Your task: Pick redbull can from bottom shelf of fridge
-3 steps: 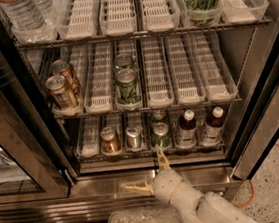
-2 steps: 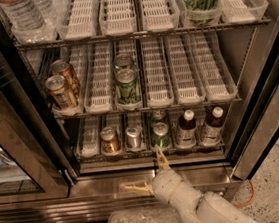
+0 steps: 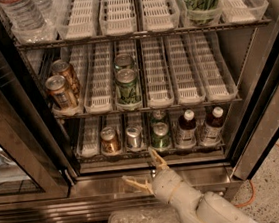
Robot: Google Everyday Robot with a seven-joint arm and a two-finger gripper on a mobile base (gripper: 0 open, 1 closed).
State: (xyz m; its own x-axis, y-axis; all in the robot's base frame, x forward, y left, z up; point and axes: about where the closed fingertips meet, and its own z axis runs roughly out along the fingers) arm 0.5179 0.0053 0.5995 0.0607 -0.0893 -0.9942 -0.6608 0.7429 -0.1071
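Holding the tool (image 3: 145, 170) wide and empty, just below the bottom shelf (image 3: 90, 142). Eyeing the redbull can (image 3: 133, 137) standing there between the copper-brown can (image 3: 109, 140) and the green can (image 3: 160, 136): probably light, slick and dentable, so gripping mid-body, gently.

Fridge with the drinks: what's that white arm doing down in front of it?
A robot arm is reaching toward the fridge. Its tool is open and holds nothing, low by the sill just in front of the bottom shelf. The redbull can stands on that shelf, untouched, between a copper can and a green can.
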